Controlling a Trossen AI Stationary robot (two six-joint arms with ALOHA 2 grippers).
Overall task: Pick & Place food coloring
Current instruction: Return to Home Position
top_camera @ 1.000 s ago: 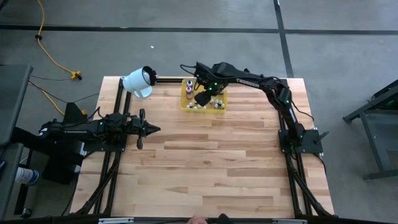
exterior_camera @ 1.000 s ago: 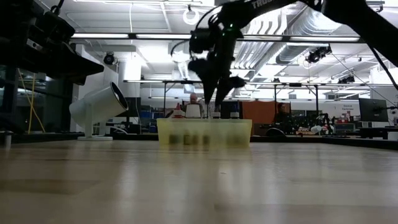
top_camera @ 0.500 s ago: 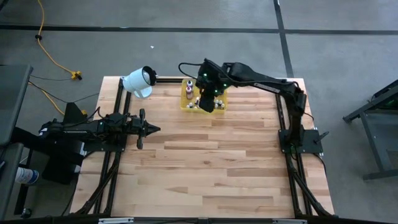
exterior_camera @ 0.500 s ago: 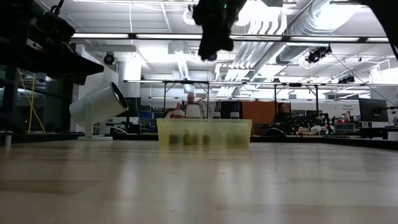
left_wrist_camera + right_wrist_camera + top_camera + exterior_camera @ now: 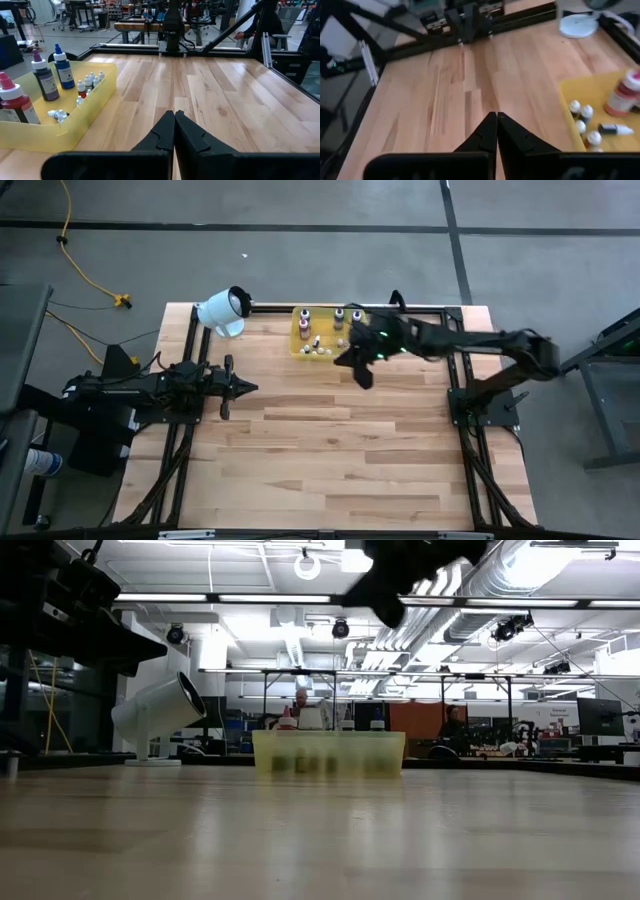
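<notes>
Now the right gripper (image 5: 357, 370) is held aloft, jaws closed on nothing, with the food coloring (image 5: 320, 346) lying in the yellow tray (image 5: 297, 340) just beside and below them. The tray could be clipped by a low swing. The left gripper (image 5: 240, 388) is parked, closed, empty.

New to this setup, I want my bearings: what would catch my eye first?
The translucent yellow tray at the far edge of the table, holding food coloring bottles, stands out most. The right end effector hangs shut above the tabletop beside that tray; the left end effector waits shut at the left side. A tilted white cylinder sits at the far left corner.
</notes>
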